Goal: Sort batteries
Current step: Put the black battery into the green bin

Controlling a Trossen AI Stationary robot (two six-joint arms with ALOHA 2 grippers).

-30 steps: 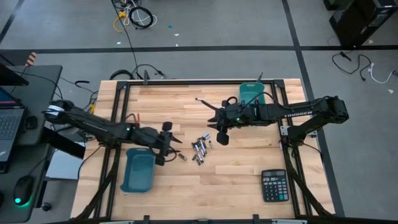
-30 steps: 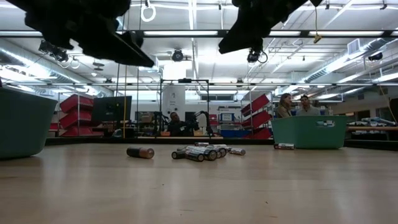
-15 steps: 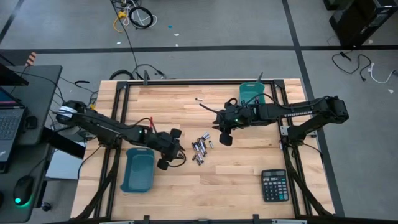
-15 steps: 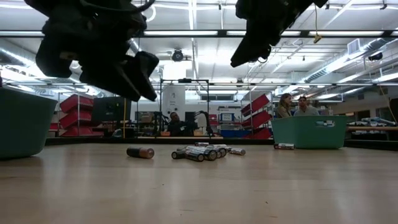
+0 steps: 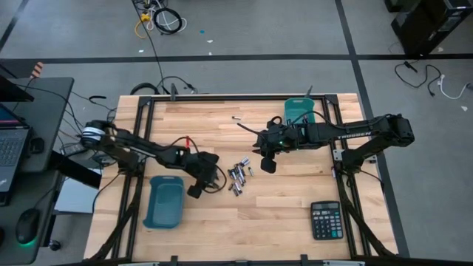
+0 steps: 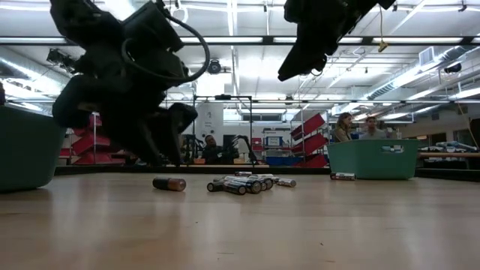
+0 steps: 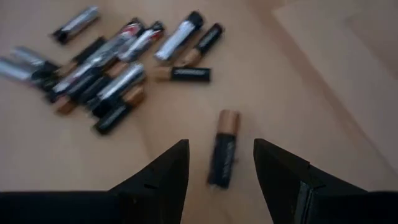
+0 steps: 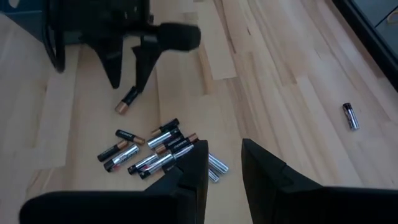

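— where are the batteries?
— we see the batteries (image 5: 238, 177) heaped mid-table, one stray battery (image 7: 223, 149) lying just left of the heap.
— and our grippers?
— our left gripper (image 7: 219, 163) hangs low over that stray battery, fingers spread either side, not touching. our right gripper (image 8: 222, 163) hovers above the heap's right, fingers parted, empty.

Batteries (image 5: 238, 177) mid-table, between two bins (image 5: 164, 201); calculator (image 5: 326, 220) near right front corner; one battery (image 5: 236, 118) behind.
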